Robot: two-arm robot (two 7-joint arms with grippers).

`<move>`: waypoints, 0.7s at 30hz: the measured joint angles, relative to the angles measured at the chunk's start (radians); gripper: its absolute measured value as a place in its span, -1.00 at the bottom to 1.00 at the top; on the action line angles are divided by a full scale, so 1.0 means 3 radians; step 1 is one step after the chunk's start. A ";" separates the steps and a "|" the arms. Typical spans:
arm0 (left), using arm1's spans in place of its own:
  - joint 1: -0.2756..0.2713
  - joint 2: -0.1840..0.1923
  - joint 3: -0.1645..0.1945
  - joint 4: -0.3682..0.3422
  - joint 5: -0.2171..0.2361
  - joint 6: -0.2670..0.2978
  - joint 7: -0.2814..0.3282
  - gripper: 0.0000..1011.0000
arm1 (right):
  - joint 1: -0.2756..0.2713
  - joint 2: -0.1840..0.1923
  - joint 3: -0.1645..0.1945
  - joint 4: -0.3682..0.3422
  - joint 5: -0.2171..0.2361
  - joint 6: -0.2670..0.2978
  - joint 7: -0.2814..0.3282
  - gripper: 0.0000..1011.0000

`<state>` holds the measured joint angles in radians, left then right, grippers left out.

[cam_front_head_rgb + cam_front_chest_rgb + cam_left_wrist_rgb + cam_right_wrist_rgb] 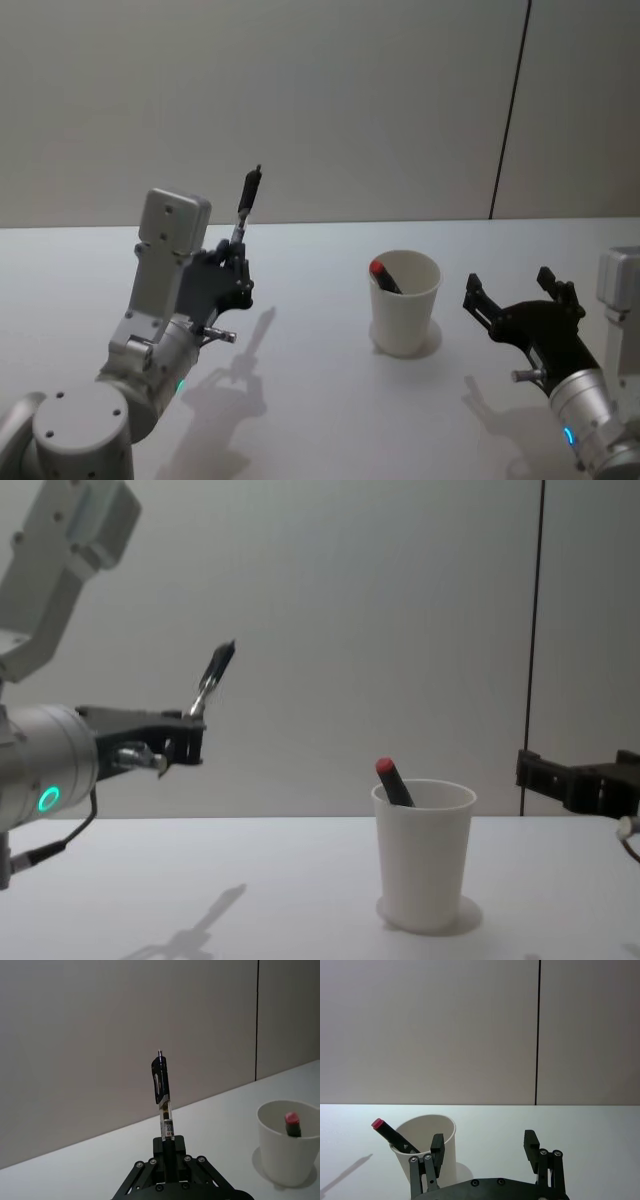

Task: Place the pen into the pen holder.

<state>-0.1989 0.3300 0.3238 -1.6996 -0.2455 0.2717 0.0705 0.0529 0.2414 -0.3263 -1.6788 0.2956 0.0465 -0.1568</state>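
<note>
A dark pen (247,201) with a clear barrel stands nearly upright, clicker end up, pinched at its lower end by my left gripper (233,258), which is shut on it above the table's left side. The same pen (162,1094) rises from the left gripper (169,1146), and it shows tilted in the chest view (212,678). The pen holder (404,303), a white paper cup, stands upright mid-table, to the right of that gripper; a black marker with a red cap (384,275) leans inside it. My right gripper (518,297) hovers open just right of the cup (424,1150).
The white table (320,400) runs back to a grey wall with a dark vertical seam (508,110). Shadows of the left arm fall on the table between that arm and the cup.
</note>
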 joint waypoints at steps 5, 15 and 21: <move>0.0007 0.0016 -0.0020 0.0064 -0.0030 -0.0324 -0.0156 -0.73 | 0.0000 0.0000 0.0000 0.0000 0.0000 0.0000 0.0000 0.98; 0.0006 0.0036 -0.0042 0.0231 -0.0100 -0.0994 -0.0630 -0.73 | 0.0000 0.0000 0.0000 0.0000 0.0000 0.0000 0.0000 0.98; -0.0010 0.0038 -0.0042 0.0327 -0.0136 -0.1268 -0.0899 -0.73 | 0.0000 0.0000 0.0000 0.0000 0.0000 0.0000 0.0000 0.98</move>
<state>-0.2020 0.3414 0.3110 -1.6016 -0.2863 -0.1088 -0.1992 0.0529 0.2414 -0.3263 -1.6788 0.2956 0.0465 -0.1569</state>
